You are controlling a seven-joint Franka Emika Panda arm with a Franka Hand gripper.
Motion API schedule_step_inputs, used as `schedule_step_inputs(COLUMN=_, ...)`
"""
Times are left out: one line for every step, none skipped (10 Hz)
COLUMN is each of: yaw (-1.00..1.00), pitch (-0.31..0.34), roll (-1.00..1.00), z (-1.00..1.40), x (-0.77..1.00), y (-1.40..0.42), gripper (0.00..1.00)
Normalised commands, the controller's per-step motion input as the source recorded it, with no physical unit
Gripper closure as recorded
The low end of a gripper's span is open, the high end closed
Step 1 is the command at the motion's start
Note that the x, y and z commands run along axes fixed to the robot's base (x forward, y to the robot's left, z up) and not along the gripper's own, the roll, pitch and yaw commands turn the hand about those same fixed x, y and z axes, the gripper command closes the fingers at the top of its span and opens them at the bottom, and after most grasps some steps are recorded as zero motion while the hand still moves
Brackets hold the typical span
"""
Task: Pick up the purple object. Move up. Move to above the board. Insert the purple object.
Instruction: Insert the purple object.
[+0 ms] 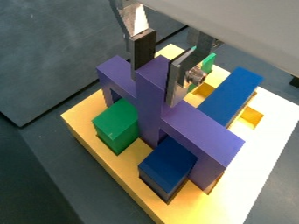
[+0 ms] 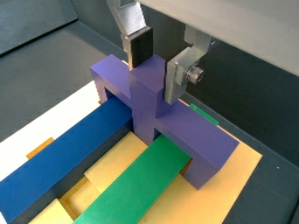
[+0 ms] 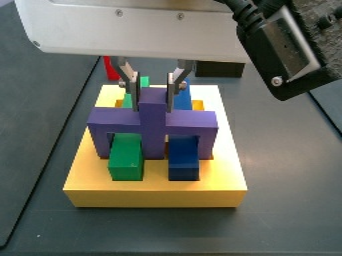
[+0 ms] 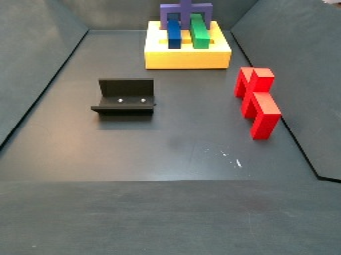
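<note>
Purple object (image 1: pixel 158 109) stands between the gripper (image 1: pixel 163 66) jaws.

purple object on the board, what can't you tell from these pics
- Leg ends of the purple object: hidden in the side view showing the fixture by the green block and blue block.
- Grip: gripper fingers flank the stub; contact unclear in both wrist views.
- Gripper out of frame in the side view showing the fixture.
- Board slots: mostly covered.

dark floor (image 4: pixel 173 139) carries board (image 4: pixel 186 57), fixture (image 4: pixel 124 98), red block (image 4: pixel 258 100); pincer (image 3: pixel 154 82) above board.
</note>
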Motion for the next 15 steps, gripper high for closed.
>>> schedule_step_inputs(yaw=0.00, pitch=-0.083, roll=0.18, z=-0.84, x=0.03, y=-0.07, gripper=1.00)
schedule_step_inputs(yaw=0.00, pitch=-0.114, roll=0.04, z=-0.77, x=0.06, y=-0.01, gripper=1.00)
schedule_step_inputs(yaw=0.00, pitch=-0.093, roll=-0.14, z=-0.35, x=0.18, y=0.00, gripper=1.00)
schedule_step_inputs(yaw=0.00, pitch=-0.060, roll=-0.17, z=-0.24, x=0.31, y=-0.01, gripper=1.00)
schedule_step_inputs(yaw=0.00, pitch=-0.044, roll=-0.17, z=-0.13, x=0.26, y=0.00, gripper=1.00)
schedule_step_inputs(yaw=0.03, pitch=-0.037, roll=-0.13, z=-0.13, x=0.21, y=0.00, gripper=1.00)
schedule_step_inputs(yaw=0.01, pitch=-0.037, roll=-0.10, z=-0.18, x=0.15, y=0.00, gripper=1.00)
schedule_step_inputs(yaw=0.04, pitch=-0.127, roll=-0.06, z=-0.35, x=0.00, y=0.00, gripper=1.00)
schedule_step_inputs(yaw=0.26, pitch=-0.130, roll=-0.12, z=-0.13, x=-0.13, y=0.00, gripper=1.00)
schedule_step_inputs(yaw=0.31, pitch=-0.076, roll=-0.09, z=-0.04, x=0.00, y=-0.03, gripper=1.00)
schedule_step_inputs(yaw=0.33, pitch=-0.024, roll=-0.08, z=-0.03, x=0.12, y=0.00, gripper=1.00)
schedule_step_inputs(yaw=0.11, pitch=-0.031, roll=-0.01, z=-0.08, x=0.03, y=0.00, gripper=1.00)
schedule_step_inputs(yaw=0.00, pitch=-0.133, roll=0.00, z=-0.37, x=-0.06, y=0.00, gripper=1.00)
schedule_step_inputs(yaw=0.00, pitch=-0.223, roll=-0.03, z=-0.59, x=-0.18, y=0.00, gripper=1.00)
schedule_step_inputs(yaw=0.00, pitch=-0.261, roll=-0.09, z=-0.59, x=-0.17, y=0.02, gripper=1.00)
